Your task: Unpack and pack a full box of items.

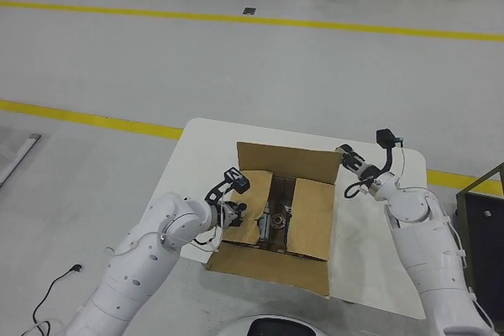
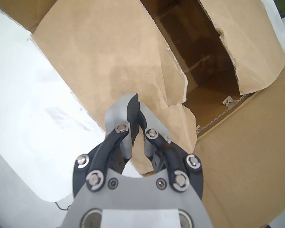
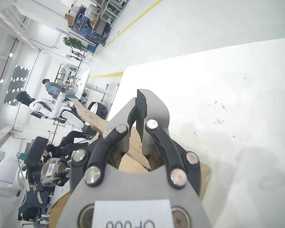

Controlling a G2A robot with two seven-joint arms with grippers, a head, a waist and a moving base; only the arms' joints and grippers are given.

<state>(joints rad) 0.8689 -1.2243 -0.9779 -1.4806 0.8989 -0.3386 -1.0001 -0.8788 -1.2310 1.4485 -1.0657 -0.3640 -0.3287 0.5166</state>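
left jaws together above box (image 1: 311, 218) flap | right jaws together at box corner

The white jointed left arm (image 1: 151, 252) extends from the near left toward the centre, with the elbow bent. On the grey-and-black two-finger left gripper (image 2: 134, 106), the fingers are closed and the pads are in contact. The white jointed right arm (image 1: 424, 235) extends from the near right toward the far side. On the grey-and-black right gripper (image 3: 139, 107), the fingers are closed, apparently with no gap, though the pad line is partly hidden.
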